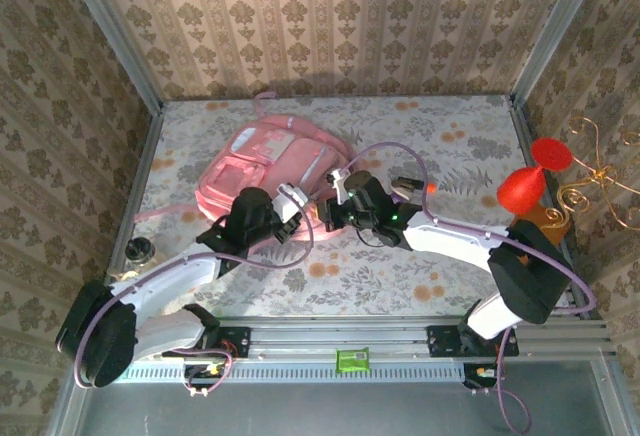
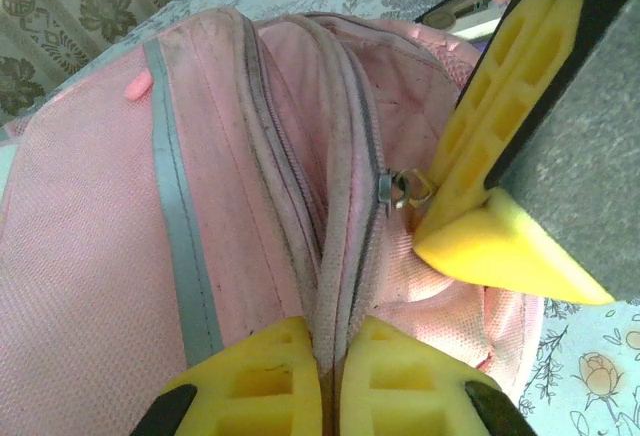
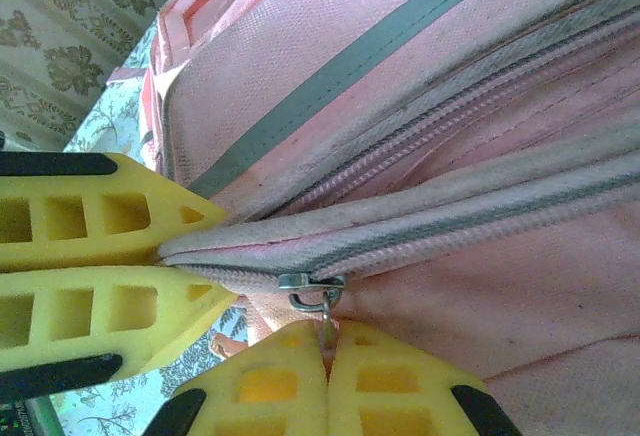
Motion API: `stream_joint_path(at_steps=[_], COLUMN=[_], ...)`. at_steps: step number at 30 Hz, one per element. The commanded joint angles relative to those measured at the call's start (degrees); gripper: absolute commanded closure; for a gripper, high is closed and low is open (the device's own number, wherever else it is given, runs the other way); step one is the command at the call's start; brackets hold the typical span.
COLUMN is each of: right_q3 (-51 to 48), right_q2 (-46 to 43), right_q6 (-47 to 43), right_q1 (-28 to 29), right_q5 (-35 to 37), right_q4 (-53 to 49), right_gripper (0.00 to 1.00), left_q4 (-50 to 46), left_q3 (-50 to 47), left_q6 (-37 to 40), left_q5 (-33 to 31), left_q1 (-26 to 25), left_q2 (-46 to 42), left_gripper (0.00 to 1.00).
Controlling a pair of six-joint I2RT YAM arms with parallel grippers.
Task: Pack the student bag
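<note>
The student bag (image 1: 268, 161) is a pink backpack lying at the table's middle-left. In the left wrist view, my left gripper (image 2: 330, 376) is shut on the student bag's (image 2: 90, 256) zipper seam (image 2: 335, 286) at its near end. My right gripper (image 2: 432, 218) comes in from the right and pinches the metal zipper pull (image 2: 398, 188). From the right wrist, the right gripper (image 3: 327, 356) is shut on that pull (image 3: 322, 301), which hangs from the slider (image 3: 310, 281). The left gripper (image 3: 215, 261) clamps the seam just beside it. Both grippers meet at the bag's near edge (image 1: 312, 206).
An orange-tipped marker (image 1: 418, 186) lies right of the bag, behind the right wrist. A red cone-shaped ornament (image 1: 525, 186) and gold wirework (image 1: 600, 181) stand at the right edge. A small round jar (image 1: 140, 249) sits at the left edge. Patterned walls enclose the table.
</note>
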Motion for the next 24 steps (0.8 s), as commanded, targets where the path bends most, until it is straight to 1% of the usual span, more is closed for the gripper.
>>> stream_joint_path(at_steps=[1,4,7,10,12,13,14,16,19,22,24], right_q3=[-0.1,1.7,3.5,5.5,5.8,6.0,6.1,6.1,6.2,6.9,6.8], right_q2=[-1.2,-0.1,0.8,0.9,0.8,0.6,0.4,0.1,-0.2,-0.6,-0.9], right_q6=[-0.2,0.7,1.1,0.4,0.5,0.5,0.5,0.5,1.5,2.2,3.2], right_q1=[-3.3,-6.3,-8.1,-8.4,-8.2,-7.9,-7.5,-6.6,-6.4,-6.4,-6.4], right_q5=[4.9,3.4,2.7,1.7,-1.4,-3.3,-4.8,-8.2,-11.6,-13.0,-13.8], right_q4=[-8.6,-12.3,-15.1,-16.7,-15.9,-15.4,-15.0,-13.5,-11.7,-11.3,-10.2], right_gripper=[1.00,1.00,1.00,1.00,1.00,1.00,1.00,1.00,1.00,1.00,1.00], left_q4=[1.5,-0.4,-1.9,-3.2,-4.4,-4.5,-4.5,-5.1,-7.2,-7.5,-7.1], left_q3=[0.2,-0.9,-2.3,-3.1,-3.5,-3.6,-3.7,-3.3,-1.7,-0.6,-0.2], left_q6=[-5.7,-7.8,-10.3,-14.1,-16.5,-16.8,-16.6,-16.1,-17.0,-18.0,-18.8], left_q5=[-2.2,-3.9,-6.4,-9.6,-11.0,-10.5,-9.2,-5.7,-3.2,-2.9,-4.4], left_q1=[2.0,2.5,3.1,4.2,4.9,5.0,5.0,4.9,4.5,3.2,2.2], left_q2=[-3.5,-4.6,-5.9,-6.9,-7.5,-7.7,-7.7,-8.2,-9.9,-12.4,-13.4], left_gripper=[1.00,1.00,1.00,1.00,1.00,1.00,0.94,0.70,0.50,0.37,0.32])
